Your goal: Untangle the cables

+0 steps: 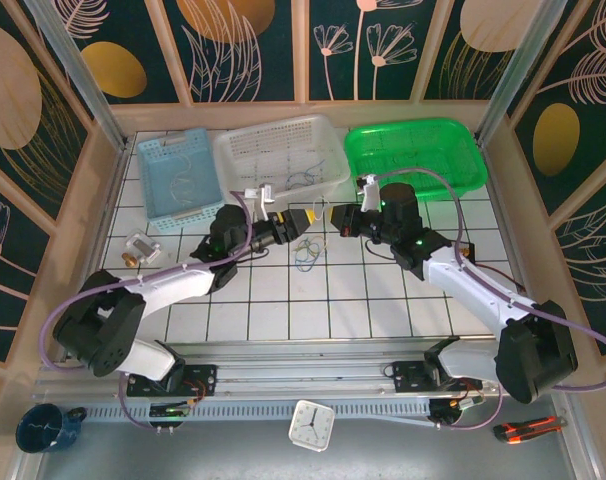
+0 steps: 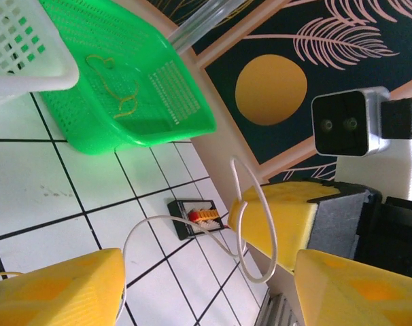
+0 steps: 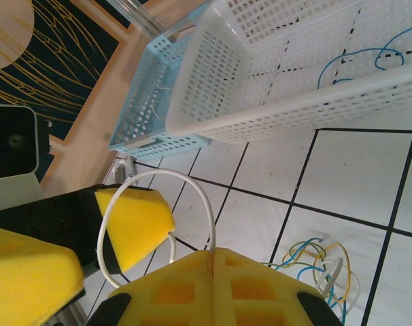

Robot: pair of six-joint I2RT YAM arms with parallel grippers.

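My right gripper [image 3: 213, 255] is shut on a thin white cable [image 3: 169, 171] that arcs up from its pinched yellow pads and curls round a pad of the left gripper. In the left wrist view the same white cable [image 2: 151, 221] loops across the wide gap of my left gripper [image 2: 206, 285], whose jaws stand apart. From above, the left gripper [image 1: 298, 222] and right gripper [image 1: 333, 215] nearly meet tip to tip over the tiles. Just below them lies a curly clump of blue, yellowish and white cables [image 1: 306, 252], at the lower right of the right wrist view [image 3: 318, 268].
Three baskets line the back: blue [image 1: 178, 180], white [image 1: 281, 150] holding a blue wire [image 3: 355, 58], green [image 1: 413, 155] holding a yellowish wire [image 2: 117, 88]. A small black connector block [image 2: 196, 217] lies by the right wall. A metal fitting [image 1: 138, 250] sits at the left.
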